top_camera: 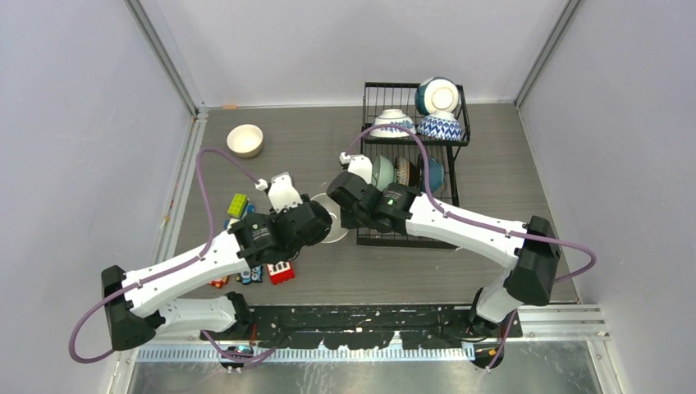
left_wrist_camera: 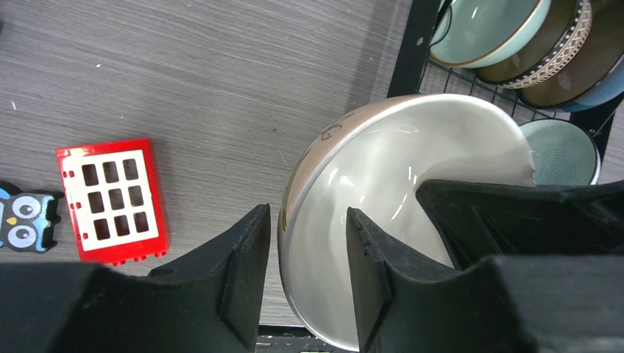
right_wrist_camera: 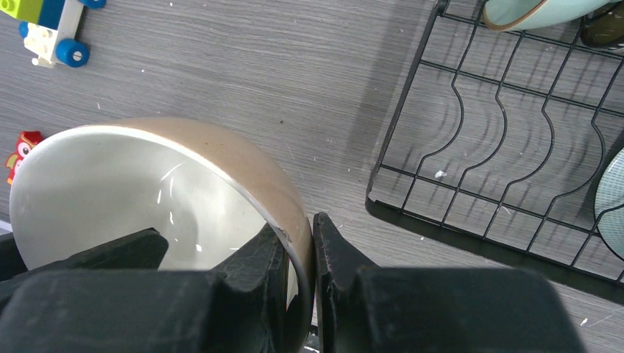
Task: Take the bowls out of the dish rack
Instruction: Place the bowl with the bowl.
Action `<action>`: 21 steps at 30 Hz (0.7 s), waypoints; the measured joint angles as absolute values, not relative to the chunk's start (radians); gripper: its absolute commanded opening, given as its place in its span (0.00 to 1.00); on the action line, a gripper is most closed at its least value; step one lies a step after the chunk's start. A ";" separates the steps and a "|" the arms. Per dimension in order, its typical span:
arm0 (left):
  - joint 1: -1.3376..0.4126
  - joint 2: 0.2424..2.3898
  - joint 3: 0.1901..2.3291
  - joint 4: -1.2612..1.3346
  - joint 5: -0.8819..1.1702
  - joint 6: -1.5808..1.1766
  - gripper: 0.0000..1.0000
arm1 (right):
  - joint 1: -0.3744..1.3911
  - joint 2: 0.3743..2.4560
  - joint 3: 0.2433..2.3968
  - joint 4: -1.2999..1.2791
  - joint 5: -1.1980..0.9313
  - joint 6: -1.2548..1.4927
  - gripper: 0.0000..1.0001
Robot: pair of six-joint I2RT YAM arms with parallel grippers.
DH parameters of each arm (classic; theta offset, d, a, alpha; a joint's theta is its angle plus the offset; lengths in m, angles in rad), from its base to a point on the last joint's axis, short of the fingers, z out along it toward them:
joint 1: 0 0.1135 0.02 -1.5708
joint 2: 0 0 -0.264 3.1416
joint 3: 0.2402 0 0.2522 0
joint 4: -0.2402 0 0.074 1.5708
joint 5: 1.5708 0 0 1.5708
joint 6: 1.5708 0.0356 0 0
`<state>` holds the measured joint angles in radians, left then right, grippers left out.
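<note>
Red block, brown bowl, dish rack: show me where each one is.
red block [left_wrist_camera: 112, 200], left wrist view, its gridded top face
brown bowl [right_wrist_camera: 147, 184], right wrist view, its pale inside
dish rack [left_wrist_camera: 410, 44], left wrist view, its black frame bar

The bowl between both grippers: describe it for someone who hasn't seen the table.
Find the black dish rack on the table's right side; just off its near left corner the left gripper and right gripper meet. The tan bowl tilted between them, both sets of fingers on its rim, is plain glossy white inside, unlike the green, brown and blue bowls racked beside it.
</note>
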<state>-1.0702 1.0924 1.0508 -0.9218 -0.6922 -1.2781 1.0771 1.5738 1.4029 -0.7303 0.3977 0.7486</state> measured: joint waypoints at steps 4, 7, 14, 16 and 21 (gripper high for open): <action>-1.068 1.108 1.051 -0.934 -0.692 -1.297 0.35 | 1.077 1.579 1.419 -0.733 0.393 0.761 0.01; -1.066 1.110 1.051 -0.937 -0.692 -1.306 0.32 | 1.077 1.580 1.427 -0.734 0.390 0.768 0.01; -1.058 1.111 1.051 -0.950 -0.695 -1.319 0.26 | 1.077 1.583 1.433 -0.736 0.390 0.781 0.01; -1.058 1.111 1.051 -0.951 -0.695 -1.327 0.25 | 1.076 1.583 1.433 -0.737 0.389 0.784 0.01; -1.056 1.111 1.051 -0.952 -0.695 -1.329 0.21 | 1.076 1.583 1.433 -0.738 0.389 0.788 0.01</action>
<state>-1.0557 1.1107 1.0508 -0.9516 -0.6952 -1.3289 1.0760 1.5829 1.4326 -0.7380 0.3889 0.7879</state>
